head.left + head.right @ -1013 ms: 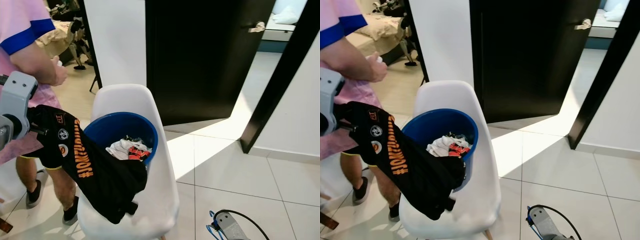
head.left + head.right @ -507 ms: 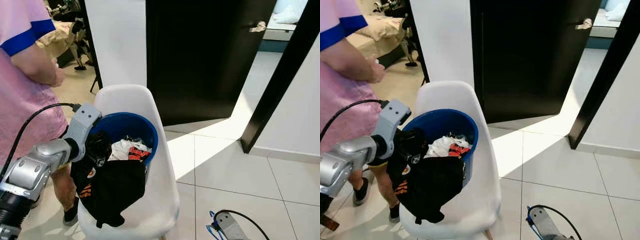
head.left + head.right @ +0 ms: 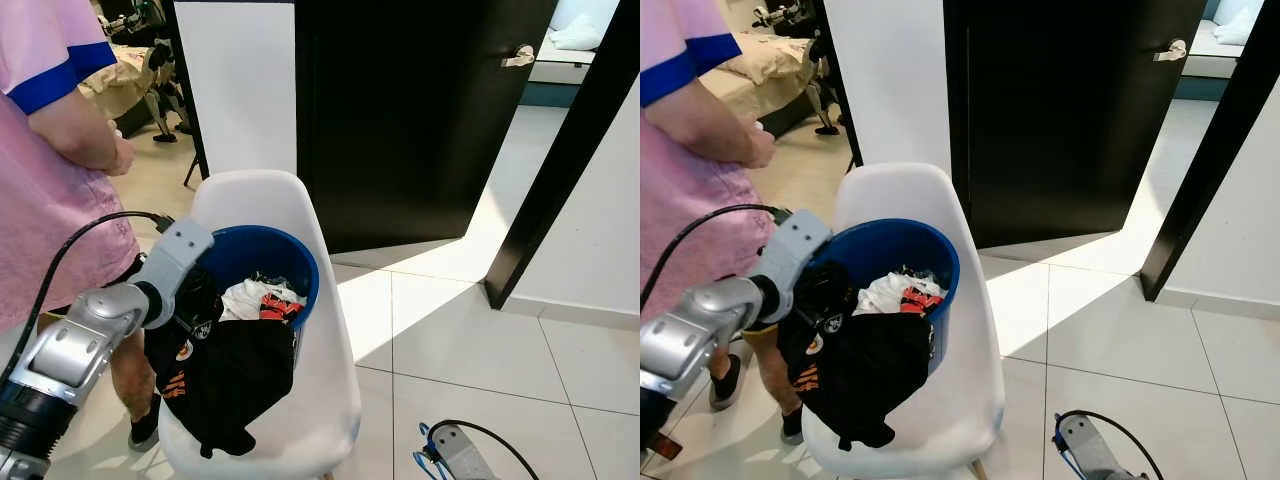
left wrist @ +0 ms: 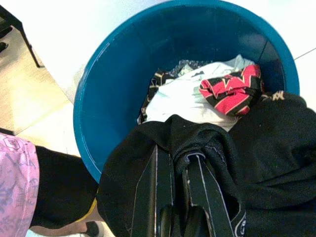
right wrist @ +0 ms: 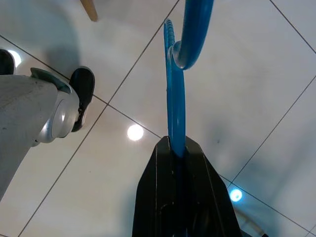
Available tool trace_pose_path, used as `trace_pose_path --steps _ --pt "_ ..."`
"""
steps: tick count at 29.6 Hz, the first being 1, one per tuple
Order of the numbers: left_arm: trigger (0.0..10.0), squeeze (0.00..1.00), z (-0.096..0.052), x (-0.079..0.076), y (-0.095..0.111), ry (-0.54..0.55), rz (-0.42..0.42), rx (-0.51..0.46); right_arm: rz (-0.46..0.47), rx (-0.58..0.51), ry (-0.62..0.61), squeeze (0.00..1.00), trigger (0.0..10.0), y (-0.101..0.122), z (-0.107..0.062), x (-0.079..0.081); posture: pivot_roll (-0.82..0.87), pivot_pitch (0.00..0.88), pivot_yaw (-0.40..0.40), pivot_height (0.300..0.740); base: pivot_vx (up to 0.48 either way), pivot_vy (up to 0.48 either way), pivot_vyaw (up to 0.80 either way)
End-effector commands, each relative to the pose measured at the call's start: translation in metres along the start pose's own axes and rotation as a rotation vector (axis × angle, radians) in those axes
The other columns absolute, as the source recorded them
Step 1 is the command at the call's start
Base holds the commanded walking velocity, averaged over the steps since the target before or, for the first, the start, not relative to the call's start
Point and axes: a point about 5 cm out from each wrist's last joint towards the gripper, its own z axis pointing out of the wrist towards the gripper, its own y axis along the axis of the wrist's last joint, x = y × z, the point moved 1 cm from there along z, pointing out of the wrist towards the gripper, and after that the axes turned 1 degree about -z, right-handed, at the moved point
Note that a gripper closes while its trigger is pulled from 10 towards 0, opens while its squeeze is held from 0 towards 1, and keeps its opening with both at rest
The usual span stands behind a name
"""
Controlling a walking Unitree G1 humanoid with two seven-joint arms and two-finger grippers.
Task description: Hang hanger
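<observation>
Two end effectors are busy: the right end effector (image 5: 177, 148) is clamped on the blue hanger (image 5: 174, 89), whose long axis runs straight out from its fingertips, hook farthest. Left end effector (image 4: 178, 163) is pinched on the black shirt (image 3: 225, 375) draped over the blue bucket (image 3: 298, 265) (more clothes (image 4: 197, 91) lie inside, just beyond its fingers). A rail isn't visible.
</observation>
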Motion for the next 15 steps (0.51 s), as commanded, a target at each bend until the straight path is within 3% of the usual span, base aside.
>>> trace_pose_path --steps 1,3,4,5,6,7,9,12,13,14,15 --pt "10.0 0.0 0.005 -0.003 -0.01 0.03 0.039 0.029 -0.007 0.003 0.006 0.0 10.0 0.0 0.0 0.001 -0.04 0.006 -0.002 0.74 0.0 0.0 0.0" --pt "10.0 0.0 0.005 -0.003 -0.01 0.03 0.039 0.029 -0.007 0.003 0.006 0.0 10.0 0.0 0.0 0.001 -0.04 0.006 -0.002 0.74 0.0 0.0 0.0" --pt "10.0 0.0 0.019 0.002 0.007 0.136 0.071 -0.069 -0.01 0.005 0.007 0.0 10.0 0.0 0.0 0.0 -0.05 0.012 -0.006 0.74 0.0 0.0 0.0" --pt "10.0 0.0 0.019 0.002 0.007 0.136 0.071 -0.069 -0.01 0.005 0.007 0.0 10.0 0.0 0.0 0.0 -0.05 0.012 -0.006 0.74 0.0 0.0 0.0" --pt "10.0 0.0 0.023 0.012 0.04 0.21 0.05 -0.205 -0.011 0.007 0.007 0.0 10.0 -0.001 0.0 0.0 -0.05 0.014 -0.007 0.74 0.0 0.0 0.0" --pt "10.0 0.0 0.023 0.012 0.04 0.21 0.05 -0.205 -0.011 0.007 0.007 0.0 10.0 -0.001 0.0 0.0 -0.05 0.014 -0.007 0.74 0.0 0.0 0.0" --pt "10.0 0.0 0.018 0.028 0.074 0.285 0.04 -0.325 -0.01 0.008 0.007 0.0 10.0 -0.002 0.0 0.0 -0.05 0.017 -0.008 0.74 0.0 0.0 0.0" --pt "10.0 0.0 0.015 0.034 0.086 0.317 0.041 -0.365 -0.009 0.009 0.007 0.0 10.0 -0.003 0.0 0.001 -0.05 0.017 -0.01 0.74 0.0 0.0 0.0" --pt "10.0 0.0 0.003 0.068 0.122 0.479 0.062 -0.464 -0.009 0.01 0.008 0.0 10.0 -0.003 0.0 0.001 -0.05 0.022 -0.009 0.74 0.0 0.0 0.0" --pt "10.0 0.0 0.003 0.068 0.122 0.479 0.062 -0.464 -0.009 0.01 0.008 0.0 10.0 -0.003 0.0 0.001 -0.05 0.022 -0.009 0.74 0.0 0.0 0.0" --pt "10.0 0.0 -0.005 0.086 0.137 0.562 0.06 -0.5 -0.008 0.01 0.008 0.0 10.0 -0.004 0.0 0.001 -0.05 0.023 -0.006 0.74 0.0 0.0 0.0"
